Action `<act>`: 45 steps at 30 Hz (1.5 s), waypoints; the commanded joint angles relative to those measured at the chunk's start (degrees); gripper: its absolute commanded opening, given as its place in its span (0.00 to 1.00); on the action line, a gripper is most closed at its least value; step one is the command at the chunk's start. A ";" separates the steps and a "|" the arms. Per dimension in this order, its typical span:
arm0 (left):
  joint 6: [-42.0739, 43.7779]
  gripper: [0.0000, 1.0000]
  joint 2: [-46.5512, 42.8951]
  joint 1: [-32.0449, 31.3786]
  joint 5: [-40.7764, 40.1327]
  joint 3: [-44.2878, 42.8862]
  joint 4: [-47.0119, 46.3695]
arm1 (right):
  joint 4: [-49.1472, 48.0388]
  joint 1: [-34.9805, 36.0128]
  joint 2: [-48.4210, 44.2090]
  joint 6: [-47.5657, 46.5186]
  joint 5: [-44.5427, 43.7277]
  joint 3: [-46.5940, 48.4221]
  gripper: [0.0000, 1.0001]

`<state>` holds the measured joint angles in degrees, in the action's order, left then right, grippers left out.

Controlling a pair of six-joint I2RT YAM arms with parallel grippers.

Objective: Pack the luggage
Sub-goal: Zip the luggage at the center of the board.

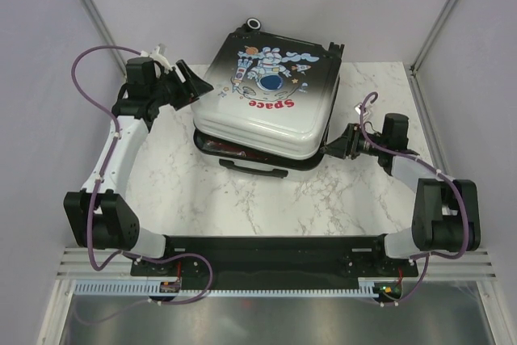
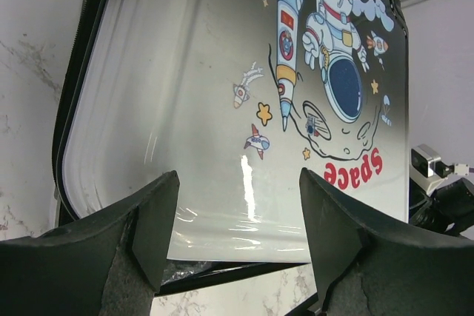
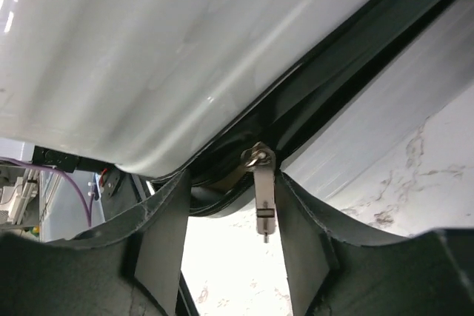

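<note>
Your luggage (image 1: 271, 103) lies flat in the middle of the table (image 1: 186, 199). Its lid is lowered but a dark gap shows along the front, so I judge that closing it is what remains. Your left gripper (image 2: 238, 190) stands at the lid's left edge, jaws wide apart and holding nothing, probably to steady the shell; whether it touches, I cannot tell. Your right gripper (image 3: 229, 205) is at the right front corner, jaws half apart around the zipper pull (image 3: 263, 197), not yet pinching it. What is packed inside is hidden.
</note>
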<state>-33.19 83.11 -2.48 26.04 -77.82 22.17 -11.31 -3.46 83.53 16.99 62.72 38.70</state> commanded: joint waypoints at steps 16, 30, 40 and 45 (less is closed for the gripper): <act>2.34 0.73 0.65 0.11 -0.55 -0.14 -1.69 | 9.55 0.65 4.98 -5.30 0.83 5.33 0.16; 2.25 0.72 0.30 0.11 -3.27 2.41 -1.78 | 23.42 2.41 0.23 -8.02 -0.41 5.51 0.00; 1.64 0.72 -1.72 0.11 -4.95 2.06 -3.45 | 33.01 4.24 -4.86 -10.40 -1.46 6.13 0.00; 1.99 0.72 -3.48 0.11 -6.70 4.08 -4.07 | 35.83 4.61 -7.94 -10.23 -1.90 5.60 0.00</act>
<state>-32.53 82.11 -2.37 21.52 -74.78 19.35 18.11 0.32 79.33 8.45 55.70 44.97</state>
